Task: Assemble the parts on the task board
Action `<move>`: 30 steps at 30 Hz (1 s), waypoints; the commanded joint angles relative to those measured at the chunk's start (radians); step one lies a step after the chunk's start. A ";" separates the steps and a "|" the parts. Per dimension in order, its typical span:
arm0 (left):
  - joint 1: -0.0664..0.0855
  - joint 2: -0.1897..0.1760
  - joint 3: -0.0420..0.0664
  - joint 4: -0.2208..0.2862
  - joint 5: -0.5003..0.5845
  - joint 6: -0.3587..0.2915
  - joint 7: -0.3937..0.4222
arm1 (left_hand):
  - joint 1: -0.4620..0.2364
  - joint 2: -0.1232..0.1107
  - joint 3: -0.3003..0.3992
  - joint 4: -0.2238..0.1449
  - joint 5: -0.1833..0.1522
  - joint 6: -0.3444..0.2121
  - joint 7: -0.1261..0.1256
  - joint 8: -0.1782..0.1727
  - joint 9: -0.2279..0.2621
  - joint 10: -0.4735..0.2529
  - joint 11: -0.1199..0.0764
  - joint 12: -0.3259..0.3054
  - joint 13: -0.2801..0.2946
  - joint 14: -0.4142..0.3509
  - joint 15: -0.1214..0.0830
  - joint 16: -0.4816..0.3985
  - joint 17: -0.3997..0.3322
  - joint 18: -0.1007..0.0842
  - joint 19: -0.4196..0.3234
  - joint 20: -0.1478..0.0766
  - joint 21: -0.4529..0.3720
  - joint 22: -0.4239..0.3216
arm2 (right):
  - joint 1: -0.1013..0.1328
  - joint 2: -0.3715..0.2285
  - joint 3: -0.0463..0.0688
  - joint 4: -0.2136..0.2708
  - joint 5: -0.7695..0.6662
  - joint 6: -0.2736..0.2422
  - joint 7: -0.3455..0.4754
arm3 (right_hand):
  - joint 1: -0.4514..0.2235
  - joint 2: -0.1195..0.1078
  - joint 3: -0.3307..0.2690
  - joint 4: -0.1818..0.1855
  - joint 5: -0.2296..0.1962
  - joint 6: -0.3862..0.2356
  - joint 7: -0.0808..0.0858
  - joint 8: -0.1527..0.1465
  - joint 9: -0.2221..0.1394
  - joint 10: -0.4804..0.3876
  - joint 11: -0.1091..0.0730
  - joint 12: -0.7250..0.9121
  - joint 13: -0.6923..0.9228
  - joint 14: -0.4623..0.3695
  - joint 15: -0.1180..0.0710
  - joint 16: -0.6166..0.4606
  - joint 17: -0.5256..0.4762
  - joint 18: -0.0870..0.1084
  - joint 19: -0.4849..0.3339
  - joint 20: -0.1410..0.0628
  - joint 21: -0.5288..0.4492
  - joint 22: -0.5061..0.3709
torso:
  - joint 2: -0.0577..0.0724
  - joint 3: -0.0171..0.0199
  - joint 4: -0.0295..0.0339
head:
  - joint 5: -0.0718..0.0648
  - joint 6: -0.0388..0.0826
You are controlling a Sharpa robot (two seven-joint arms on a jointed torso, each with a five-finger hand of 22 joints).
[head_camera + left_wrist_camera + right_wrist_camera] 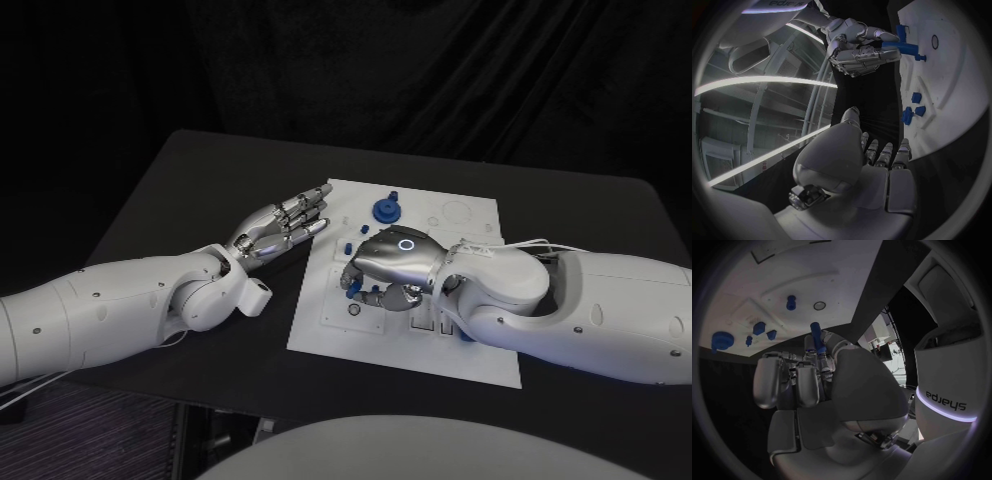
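Over task board middle, right hand pinches blue part; left hand spread at board's left edge.

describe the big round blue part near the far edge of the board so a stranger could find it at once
Start at the white board in the middle of the black table. Look along its far edge, beyond the right hand. The part stands there: round and the widest blue piece, larger than the small ones nearer the hand.

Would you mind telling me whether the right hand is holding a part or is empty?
Holding one. The right hand grips a blue part between its fingers, above the board; the left wrist view shows the same.
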 commanded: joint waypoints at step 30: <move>-0.001 0.009 0.001 -0.001 0.006 0.021 0.025 | 0.007 0.006 0.002 -0.004 -0.007 -0.007 -0.001 -0.003 -0.001 -0.003 0.003 -0.003 -0.001 0.001 0.004 -0.004 -0.001 0.017 0.001 0.006 -0.001 -0.001 | -0.049 0.024 0.001 -0.042 -0.112 0.050 0.018 | 0.012 -0.003 0.003 -0.014 -0.027 0.002 0.004 -0.004 0.010 0.008 0.002 -0.011 0.003 0.049 -0.004 0.001 -0.004 -0.016 0.015 -0.005 0.002 0.182 | -0.001 0.0001 0.0084 | -0.009 0.000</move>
